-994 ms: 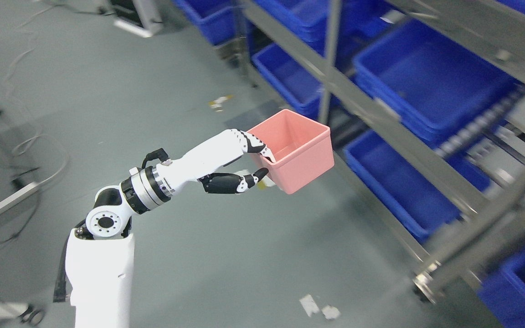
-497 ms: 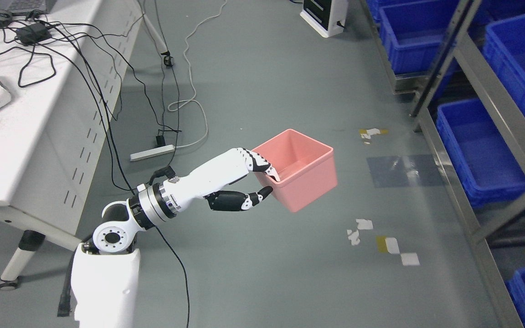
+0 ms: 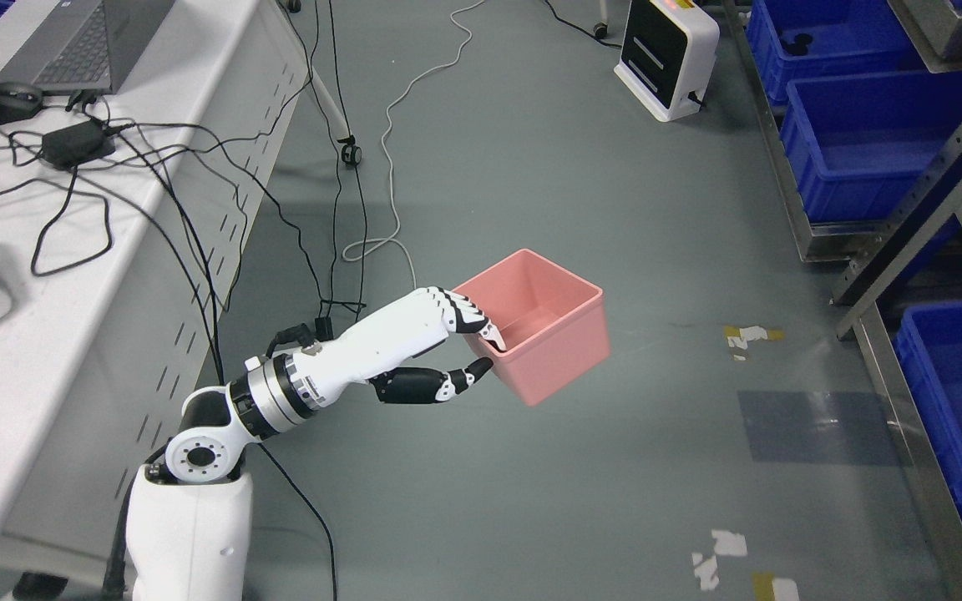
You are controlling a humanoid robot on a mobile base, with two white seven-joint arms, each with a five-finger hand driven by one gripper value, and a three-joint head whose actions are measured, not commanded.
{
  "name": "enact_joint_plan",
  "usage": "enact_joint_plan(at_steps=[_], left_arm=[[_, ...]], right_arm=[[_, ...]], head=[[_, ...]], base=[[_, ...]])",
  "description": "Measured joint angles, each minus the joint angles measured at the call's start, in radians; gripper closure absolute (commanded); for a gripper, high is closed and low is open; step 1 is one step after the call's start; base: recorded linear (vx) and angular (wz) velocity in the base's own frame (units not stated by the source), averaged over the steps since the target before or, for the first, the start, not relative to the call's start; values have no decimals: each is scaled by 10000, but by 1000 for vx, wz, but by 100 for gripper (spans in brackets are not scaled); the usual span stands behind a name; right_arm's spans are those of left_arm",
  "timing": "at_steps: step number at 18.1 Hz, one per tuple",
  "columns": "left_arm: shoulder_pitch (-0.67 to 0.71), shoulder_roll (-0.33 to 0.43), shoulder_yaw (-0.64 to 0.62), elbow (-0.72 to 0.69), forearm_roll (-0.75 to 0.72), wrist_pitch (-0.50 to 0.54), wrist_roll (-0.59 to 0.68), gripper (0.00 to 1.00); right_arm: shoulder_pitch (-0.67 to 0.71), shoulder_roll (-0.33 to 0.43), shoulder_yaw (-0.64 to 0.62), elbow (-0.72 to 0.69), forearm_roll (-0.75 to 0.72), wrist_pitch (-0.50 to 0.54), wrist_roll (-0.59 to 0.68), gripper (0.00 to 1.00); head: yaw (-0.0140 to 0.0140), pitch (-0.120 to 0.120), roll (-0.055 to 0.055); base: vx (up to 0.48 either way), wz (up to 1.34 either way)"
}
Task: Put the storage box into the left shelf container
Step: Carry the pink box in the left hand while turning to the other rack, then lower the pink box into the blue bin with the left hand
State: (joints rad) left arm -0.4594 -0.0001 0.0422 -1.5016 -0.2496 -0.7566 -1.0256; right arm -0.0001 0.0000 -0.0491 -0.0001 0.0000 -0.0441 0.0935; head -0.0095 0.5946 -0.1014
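A pink open-topped storage box (image 3: 549,334) hangs in the air above the grey floor, empty inside. My left hand (image 3: 471,344) is shut on its near wall, with fingers hooked over the rim and the thumb pressed against the outside. The left arm reaches up from the lower left. Blue shelf containers (image 3: 865,154) sit in a metal rack (image 3: 924,209) along the right edge, well to the right of the box. The right arm does not show.
A white table (image 3: 47,275) with a laptop, mouse, power brick and trailing cables fills the left side. Cables lie on the floor behind the box. A white device (image 3: 669,54) stands at the top. Tape scraps (image 3: 748,336) mark the floor.
The whole picture has swung left, so the camera moved: the rack slid toward the right edge and the table came into view. The hand keeps its hold on the pink box.
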Motion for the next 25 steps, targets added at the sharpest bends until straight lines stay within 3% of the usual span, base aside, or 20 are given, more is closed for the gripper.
enact_joint_plan(at_steps=[5, 11, 19, 25], left_arm=[[116, 1, 110, -17, 6, -79, 12, 99], [167, 2, 97, -27, 12, -99, 25, 99], [442, 0, -569, -38, 21, -101, -57, 99], [767, 0, -1058, -27, -436, -136, -207, 98]], right_arm=[[-1, 0, 0, 0, 0, 0, 57, 0], [0, 0, 0, 0, 0, 0, 83, 0], [3, 0, 0, 1, 0, 0, 63, 0], [-1, 0, 0, 0, 0, 0, 46, 0]], head=[[0, 2, 0], [0, 4, 0], [0, 5, 0], [0, 5, 0]], base=[[613, -348], [551, -1195], [422, -1403], [315, -598]])
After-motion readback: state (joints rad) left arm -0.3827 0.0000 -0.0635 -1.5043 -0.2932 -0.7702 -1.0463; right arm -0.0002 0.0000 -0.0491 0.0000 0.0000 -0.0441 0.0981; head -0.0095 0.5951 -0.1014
